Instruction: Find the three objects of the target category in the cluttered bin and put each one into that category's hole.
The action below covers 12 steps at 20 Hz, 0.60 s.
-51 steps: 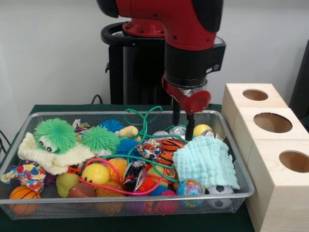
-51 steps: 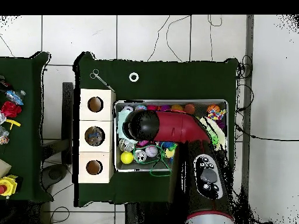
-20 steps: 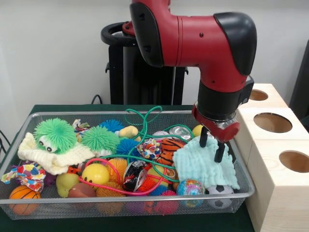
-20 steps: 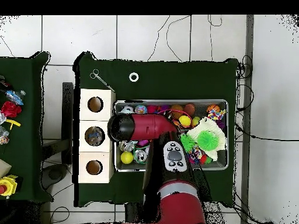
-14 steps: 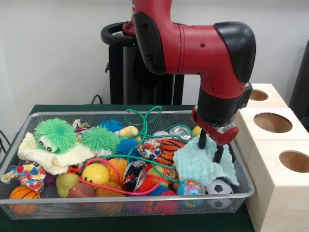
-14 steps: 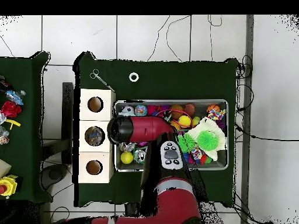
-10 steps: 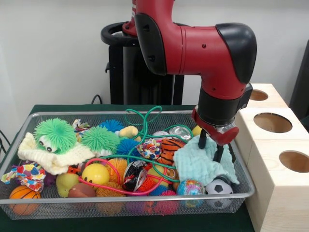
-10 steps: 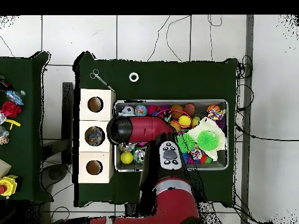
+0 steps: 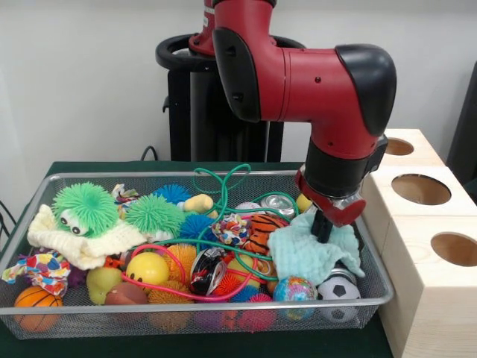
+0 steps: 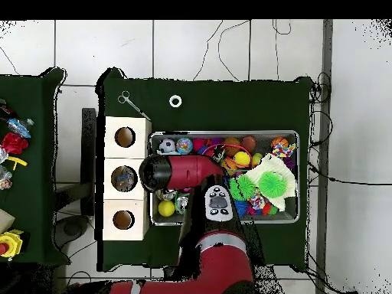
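Now the red arm (image 9: 313, 74) has come down at the box end of the wire bin (image 9: 74, 317), beside the three wooden boxes (image 9: 425, 246) with their holes. Its gripper (image 9: 323, 226) has closed on the pale green cloth (image 9: 309, 253), which is bunched and lifted where it lay flat a second ago. That uncovers more of the soccer ball (image 9: 339, 287) underneath; something already lies in the middle hole.

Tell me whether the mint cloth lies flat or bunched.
Bunched: the mint cloth is gathered up into folds where the gripper pinches it.
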Available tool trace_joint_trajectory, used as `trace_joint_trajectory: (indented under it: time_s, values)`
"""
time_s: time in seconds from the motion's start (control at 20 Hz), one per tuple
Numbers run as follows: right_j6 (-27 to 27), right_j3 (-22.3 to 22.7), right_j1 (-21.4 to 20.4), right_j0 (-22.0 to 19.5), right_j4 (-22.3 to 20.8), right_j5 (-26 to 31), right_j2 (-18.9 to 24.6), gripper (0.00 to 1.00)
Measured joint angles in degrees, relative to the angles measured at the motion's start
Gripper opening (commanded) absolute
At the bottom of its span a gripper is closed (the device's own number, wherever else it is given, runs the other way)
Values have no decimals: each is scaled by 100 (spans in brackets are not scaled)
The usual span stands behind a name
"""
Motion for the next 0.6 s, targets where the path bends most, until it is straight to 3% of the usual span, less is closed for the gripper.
trace_joint_trajectory:
  time_s: [0.35, 0.6]
  values:
    - [0, 22, -134, -26, -1, 5, -19, 0]
    - [0, 134, -601, -139, -2, 322, -26, 0]
